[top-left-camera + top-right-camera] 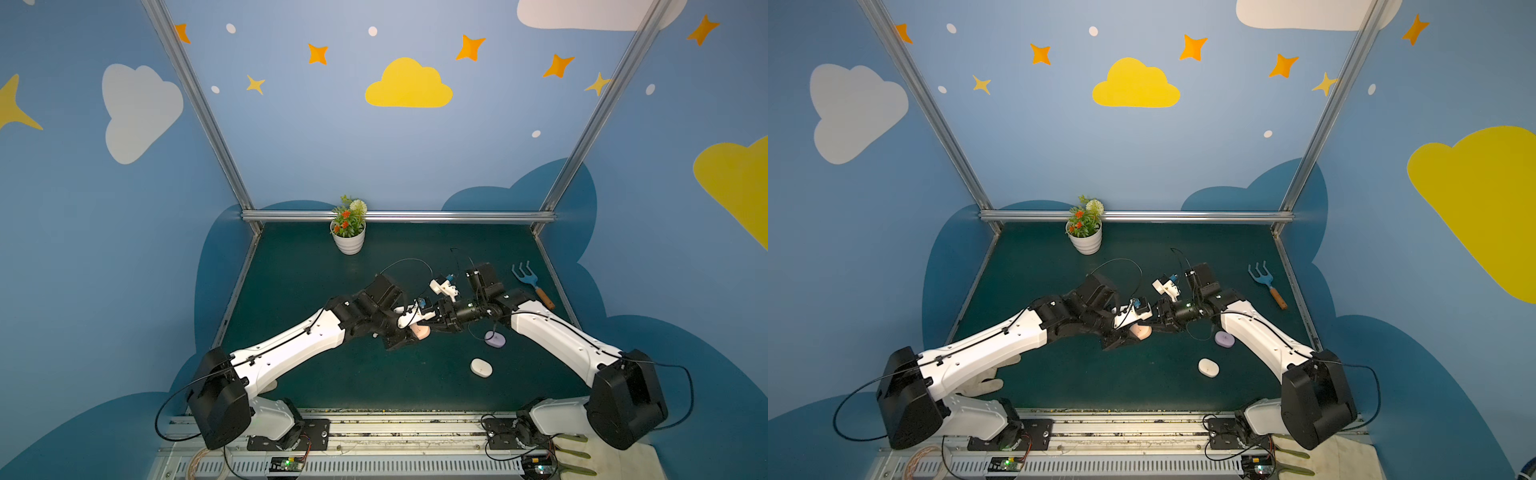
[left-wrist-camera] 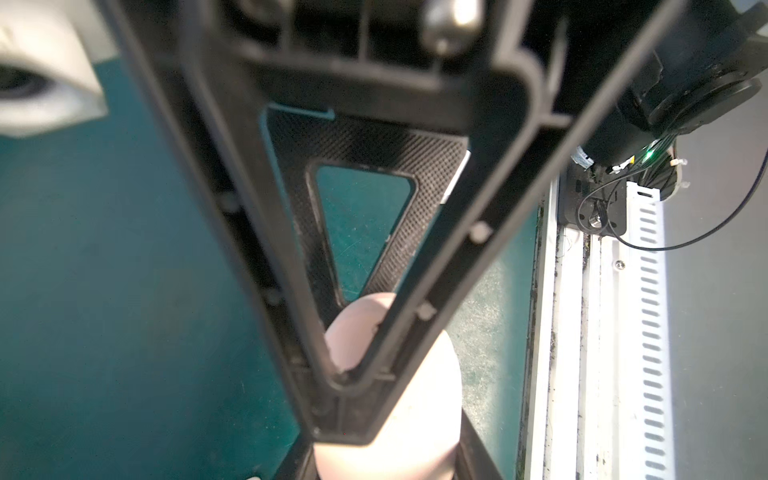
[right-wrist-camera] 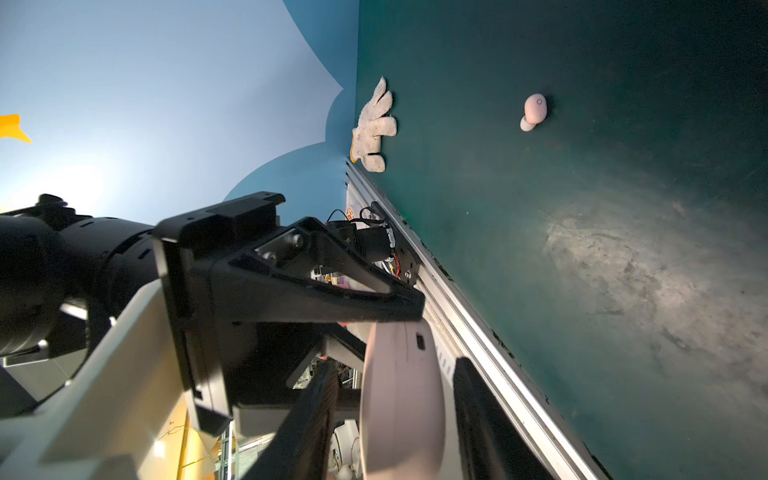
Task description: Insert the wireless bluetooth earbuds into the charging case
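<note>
Currently the task stands at an early stage, judged from the layout: no earbud is seen seated in any case. One pink earbud [image 3: 535,109] lies loose on the green surface [image 3: 623,216], well apart from both arms; the other earbuds are not visible in any view. The pink case [image 3: 399,374] is held clear of the surface near the middle of the workspace, as both top views show. The left jaws are narrow and clamped on one end of it. The right jaws stand on either side of the other end, with a thin gap showing on one side in the right wrist view; whether they press on the shell cannot be told. The pink case is a smooth, oval, pebble-like shell with a seam running round it and a small dark recess beside the seam. Its lid appears shut. Remaining steps, as a judgement: open the lid, fetch the pink earbud, seat it, then locate its partner. A lilac case [image 1: 495,340] and a white case [image 1: 481,368] lie on the surface near the right arm; their contents cannot be determined. The pink earbud is a tiny rounded bean with a ring mark on its outer face and a paler tip.
</note>
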`<state>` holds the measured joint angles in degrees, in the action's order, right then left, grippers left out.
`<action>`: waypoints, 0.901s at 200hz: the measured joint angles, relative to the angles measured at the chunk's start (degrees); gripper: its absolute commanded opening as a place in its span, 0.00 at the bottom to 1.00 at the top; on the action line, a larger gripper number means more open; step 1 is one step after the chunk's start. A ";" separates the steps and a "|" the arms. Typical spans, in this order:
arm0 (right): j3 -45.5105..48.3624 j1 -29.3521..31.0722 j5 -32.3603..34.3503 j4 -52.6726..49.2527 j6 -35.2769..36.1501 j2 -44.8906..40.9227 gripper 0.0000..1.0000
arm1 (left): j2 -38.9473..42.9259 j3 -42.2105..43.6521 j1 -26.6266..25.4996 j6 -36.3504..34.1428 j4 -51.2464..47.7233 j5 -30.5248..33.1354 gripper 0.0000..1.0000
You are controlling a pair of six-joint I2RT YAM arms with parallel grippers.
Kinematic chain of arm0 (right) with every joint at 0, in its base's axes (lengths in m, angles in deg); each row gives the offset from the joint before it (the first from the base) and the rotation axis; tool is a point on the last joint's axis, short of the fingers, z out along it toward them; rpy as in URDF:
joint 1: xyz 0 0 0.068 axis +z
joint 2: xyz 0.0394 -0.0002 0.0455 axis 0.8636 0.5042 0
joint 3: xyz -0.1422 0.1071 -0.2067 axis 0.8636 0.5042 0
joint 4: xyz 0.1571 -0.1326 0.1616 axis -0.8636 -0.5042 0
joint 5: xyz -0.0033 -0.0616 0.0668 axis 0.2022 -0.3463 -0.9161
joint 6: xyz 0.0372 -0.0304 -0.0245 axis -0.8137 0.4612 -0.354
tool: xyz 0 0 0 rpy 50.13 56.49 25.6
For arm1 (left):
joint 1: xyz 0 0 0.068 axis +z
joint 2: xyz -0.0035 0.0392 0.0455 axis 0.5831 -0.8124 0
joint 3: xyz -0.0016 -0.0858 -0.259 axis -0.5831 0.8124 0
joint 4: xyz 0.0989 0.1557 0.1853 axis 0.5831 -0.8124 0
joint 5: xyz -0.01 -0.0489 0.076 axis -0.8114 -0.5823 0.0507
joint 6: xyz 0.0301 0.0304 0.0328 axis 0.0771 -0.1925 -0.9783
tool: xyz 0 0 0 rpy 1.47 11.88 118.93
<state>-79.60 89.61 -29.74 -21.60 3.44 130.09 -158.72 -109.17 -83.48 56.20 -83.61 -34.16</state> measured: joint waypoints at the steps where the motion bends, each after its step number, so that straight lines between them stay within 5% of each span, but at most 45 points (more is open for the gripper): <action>1: 0.00 0.02 -0.02 -0.04 -0.02 0.04 0.41 | 0.00 0.00 0.00 -0.02 0.00 0.00 0.27; 159: -0.31 0.48 -1.46 -4.02 0.85 0.83 0.23 | -0.22 0.00 -1.14 -1.22 -0.37 1.64 0.26; 180: -0.31 0.50 -1.73 -4.07 1.05 1.09 0.20 | -0.22 0.00 -1.25 -1.25 -0.50 1.81 0.36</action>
<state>-79.91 90.11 -31.46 -25.66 4.49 131.18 -158.94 -109.17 -84.73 54.96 -84.11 -32.34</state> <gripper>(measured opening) 0.268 0.383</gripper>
